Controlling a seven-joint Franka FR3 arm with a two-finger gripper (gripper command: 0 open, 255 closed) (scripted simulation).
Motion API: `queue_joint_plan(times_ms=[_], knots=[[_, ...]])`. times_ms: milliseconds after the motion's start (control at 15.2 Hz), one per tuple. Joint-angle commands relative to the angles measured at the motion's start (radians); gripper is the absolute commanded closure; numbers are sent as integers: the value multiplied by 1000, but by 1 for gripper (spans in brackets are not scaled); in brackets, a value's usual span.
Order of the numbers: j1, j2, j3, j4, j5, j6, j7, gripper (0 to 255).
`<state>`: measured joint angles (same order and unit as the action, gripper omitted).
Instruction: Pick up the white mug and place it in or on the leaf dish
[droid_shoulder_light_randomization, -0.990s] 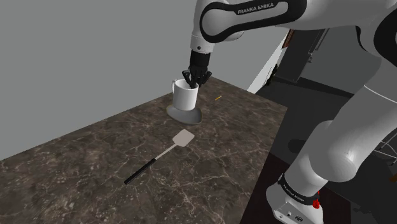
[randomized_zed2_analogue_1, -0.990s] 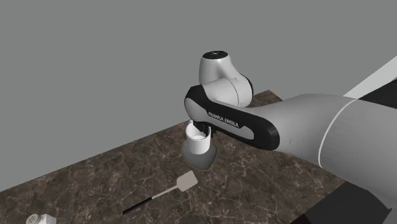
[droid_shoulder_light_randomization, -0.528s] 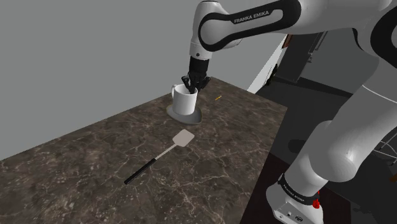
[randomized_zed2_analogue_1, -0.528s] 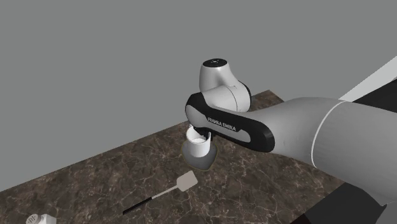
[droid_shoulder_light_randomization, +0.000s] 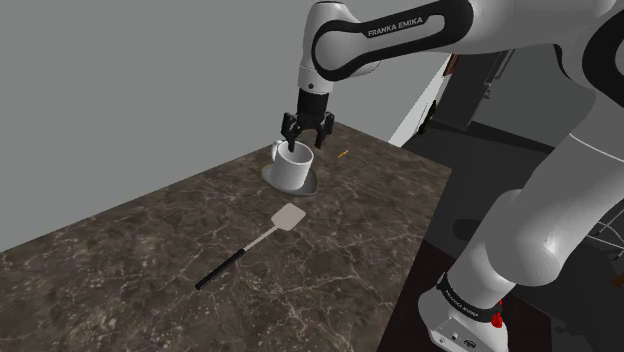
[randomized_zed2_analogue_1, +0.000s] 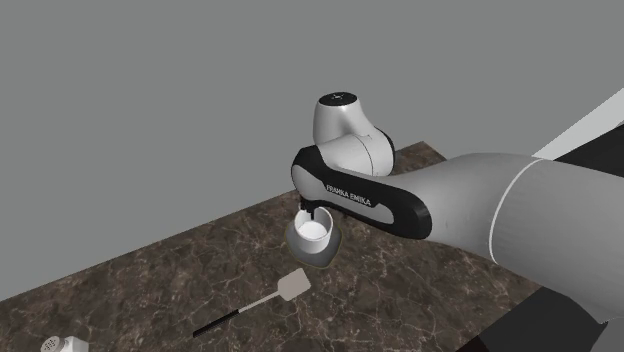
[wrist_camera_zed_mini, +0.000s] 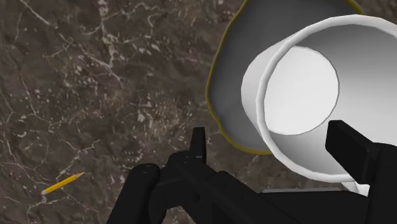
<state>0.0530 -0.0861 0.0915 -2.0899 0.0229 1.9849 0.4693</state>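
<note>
The gripper (droid_shoulder_light_randomization: 303, 140) hangs just over the white mug (droid_shoulder_light_randomization: 291, 167) with its fingers spread. In the wrist view they stand on either side of the rim and do not appear to clasp it. The mug rests on the grey leaf dish (droid_shoulder_light_randomization: 311, 186) and seems to lean rather than stand square, so the placing looks all but done.

The main risk is the leaning mug. The dish is curved, so the mug could tip or slide off it, and a finger could catch the rim if the arm lifts at a slant. A straight rise would probably avoid that.

The tabletop (droid_shoulder_light_randomization: 140, 260) is dark stone with pale veins. A spatula (droid_shoulder_light_randomization: 288, 216) lies well apart from the dish, nearer the camera in the shoulder view. A small yellow pencil (droid_shoulder_light_randomization: 342, 153) lies near the far edge. A plain grey wall stands behind.
</note>
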Motion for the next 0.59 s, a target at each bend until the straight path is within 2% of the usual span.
queue_joint_plan(times_ms=[0, 66, 330, 528], knots=[[0, 0, 0, 0, 0, 0, 0, 0], [0, 0, 0, 0, 0, 0, 0, 0], [-1, -21, -2, 105, 1, -126, -1, 0], [-1, -21, -2, 105, 1, -126, -1, 0]])
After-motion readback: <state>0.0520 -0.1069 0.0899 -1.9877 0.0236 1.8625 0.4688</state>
